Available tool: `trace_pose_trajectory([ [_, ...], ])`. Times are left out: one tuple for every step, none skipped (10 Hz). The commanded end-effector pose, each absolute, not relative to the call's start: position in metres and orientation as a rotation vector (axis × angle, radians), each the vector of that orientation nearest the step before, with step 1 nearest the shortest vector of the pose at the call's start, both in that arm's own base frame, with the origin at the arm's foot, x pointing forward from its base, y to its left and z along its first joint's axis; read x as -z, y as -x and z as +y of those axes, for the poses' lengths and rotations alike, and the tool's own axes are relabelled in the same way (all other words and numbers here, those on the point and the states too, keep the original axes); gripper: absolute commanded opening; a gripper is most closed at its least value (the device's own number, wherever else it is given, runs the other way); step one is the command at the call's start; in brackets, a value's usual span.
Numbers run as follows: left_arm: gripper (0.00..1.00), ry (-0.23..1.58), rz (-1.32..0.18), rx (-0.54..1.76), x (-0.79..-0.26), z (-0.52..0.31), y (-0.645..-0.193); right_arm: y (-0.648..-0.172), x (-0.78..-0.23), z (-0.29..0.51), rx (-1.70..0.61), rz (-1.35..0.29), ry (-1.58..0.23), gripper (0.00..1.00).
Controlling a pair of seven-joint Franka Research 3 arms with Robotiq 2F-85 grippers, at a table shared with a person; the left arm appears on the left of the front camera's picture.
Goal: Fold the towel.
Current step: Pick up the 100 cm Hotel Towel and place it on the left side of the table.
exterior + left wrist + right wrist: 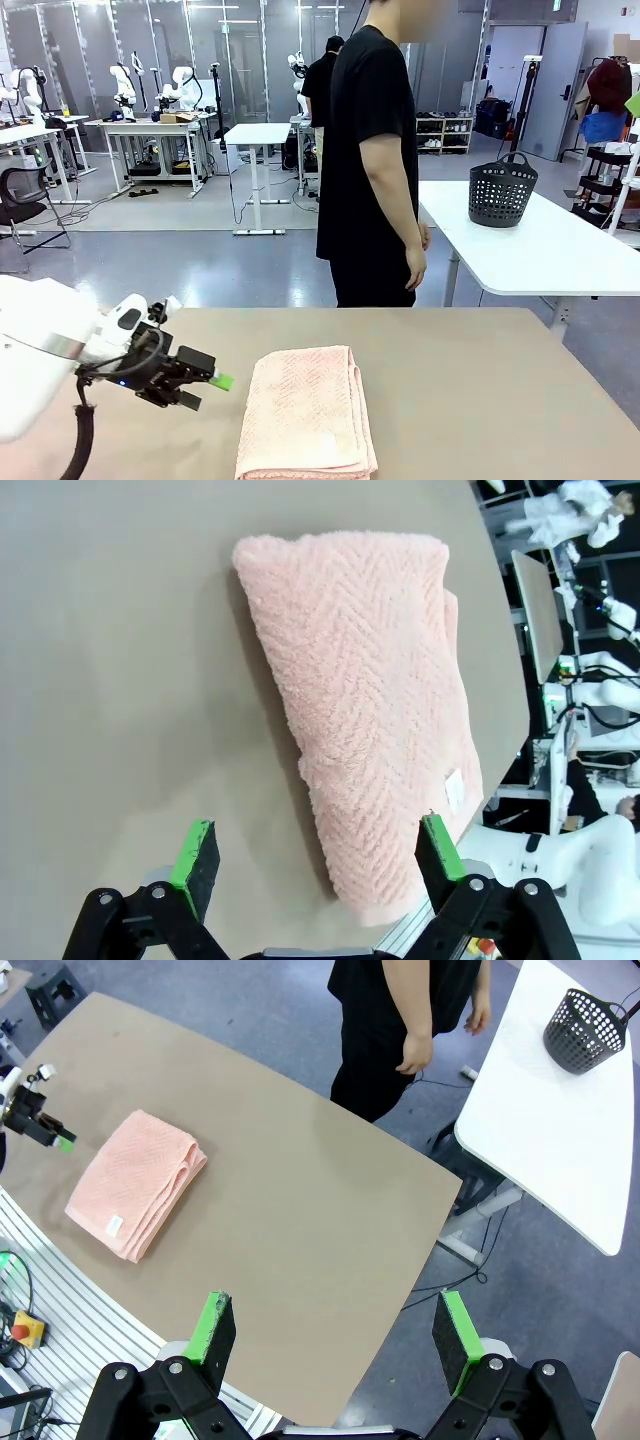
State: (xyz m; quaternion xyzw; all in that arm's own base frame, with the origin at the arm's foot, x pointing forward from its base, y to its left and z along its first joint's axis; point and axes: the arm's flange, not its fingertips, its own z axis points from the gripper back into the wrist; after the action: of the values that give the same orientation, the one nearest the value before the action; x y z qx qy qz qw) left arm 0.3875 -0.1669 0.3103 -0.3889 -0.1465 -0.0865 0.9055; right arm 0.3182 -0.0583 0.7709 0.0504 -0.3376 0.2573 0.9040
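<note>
Folded in layers, the pink towel [308, 415] lies on the brown table [480, 390] near its front edge; the left gripper [205, 388] hovers just beside it, empty, and a person [375, 150] stands beyond. Left wrist: jaws spread wide beside the towel. Right wrist: right gripper [335, 1332] gapes empty, high over the table.

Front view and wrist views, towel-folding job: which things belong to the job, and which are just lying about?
Belongs to the job:
- salmon-pink towel, lying folded on the brown table
- left gripper, jaws open, beside the towel
- right gripper, jaws open, high above the table

Just about:
- black basket on the white table
- person standing at the far side
</note>
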Motion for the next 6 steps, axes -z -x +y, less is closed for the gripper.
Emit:
trace_pose_trajectory([
  [1.0, 0.782, -0.309, 0.157, -0.296, -0.186, -0.395, -0.317, -0.771, -0.059, -0.53, -0.696, -0.106, 1.0],
  [1.0, 0.805, -0.283, 0.131, -0.294, -0.191, -0.396, -0.317, -0.771, -0.059, -0.53, -0.696, -0.106, 1.0],
  [1.0, 0.828, -0.277, 0.13, -0.294, -0.197, -0.395, -0.317, -0.771, -0.059, -0.53, -0.696, -0.106, 1.0],
  [1.0, 0.845, -0.254, 0.128, -0.291, -0.204, -0.396, -0.317, -0.771, -0.059, -0.53, -0.696, -0.106, 1.0],
  [1.0, 0.846, -0.235, 0.132, -0.286, -0.209, -0.397, -0.317, -0.771, -0.059, -0.53, -0.696, -0.106, 1.0],
  [1.0, 0.866, -0.209, 0.126, -0.282, -0.212, -0.398, -0.317, -0.771, -0.059, -0.53, -0.696, -0.106, 1.0],
])
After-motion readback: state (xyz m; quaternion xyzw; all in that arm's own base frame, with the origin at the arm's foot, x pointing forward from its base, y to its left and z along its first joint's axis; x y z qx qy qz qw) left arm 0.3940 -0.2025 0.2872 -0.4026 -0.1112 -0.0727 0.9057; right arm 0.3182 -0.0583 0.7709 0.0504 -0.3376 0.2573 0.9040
